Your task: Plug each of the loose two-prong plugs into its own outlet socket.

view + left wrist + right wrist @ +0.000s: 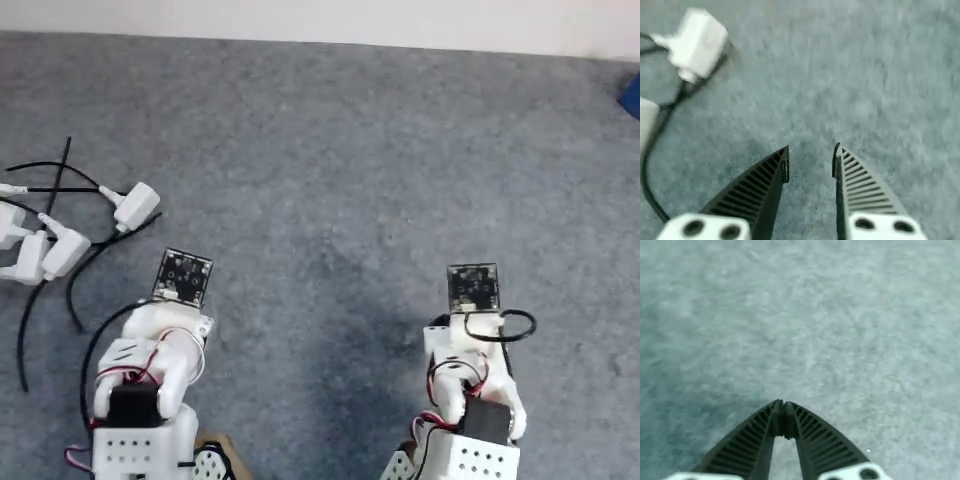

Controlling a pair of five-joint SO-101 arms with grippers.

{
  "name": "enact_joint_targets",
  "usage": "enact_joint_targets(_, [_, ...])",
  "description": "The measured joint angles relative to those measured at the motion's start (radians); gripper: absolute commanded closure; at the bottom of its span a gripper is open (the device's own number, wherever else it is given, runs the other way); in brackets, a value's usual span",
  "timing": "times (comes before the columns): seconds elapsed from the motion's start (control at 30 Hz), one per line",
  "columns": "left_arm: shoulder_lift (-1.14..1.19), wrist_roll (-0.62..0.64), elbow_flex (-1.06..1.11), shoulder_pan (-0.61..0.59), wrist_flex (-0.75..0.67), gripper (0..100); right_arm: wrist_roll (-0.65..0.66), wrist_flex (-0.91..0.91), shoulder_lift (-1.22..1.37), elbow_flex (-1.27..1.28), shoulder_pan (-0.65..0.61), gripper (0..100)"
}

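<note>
My left jaws stand apart with a clear gap, their ribbed black fingers [760, 190] holding nothing over the grey felt-like worktop [865, 75]. My right jaws are closed, ribbed black tips [782, 420] touching with nothing between them, above bare grey surface. From above, my left arm [150, 370] and right arm [470, 380] sit side by side at the near edge, well apart. Just beyond and outward of my left arm lies a white boxy two-prong plug [695, 42] on a thin black cord [655, 145]. Past it, at the worktop's left edge, more white plug or socket pieces [55, 252] lie among crossing black cords [60, 180]; I cannot tell which is which. None looks joined.
</note>
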Motion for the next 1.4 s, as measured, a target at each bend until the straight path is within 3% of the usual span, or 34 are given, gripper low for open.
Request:
enact_joint_targets(0.3, [-0.005,0.000,0.002,0.000,0.005,85,0.000,-0.002,0.000,0.000,0.153,99.3])
enact_joint_targets(1.4, [-0.005,0.000,0.002,0.000,0.005,85,0.000,-0.002,0.000,0.000,0.160,99.3])
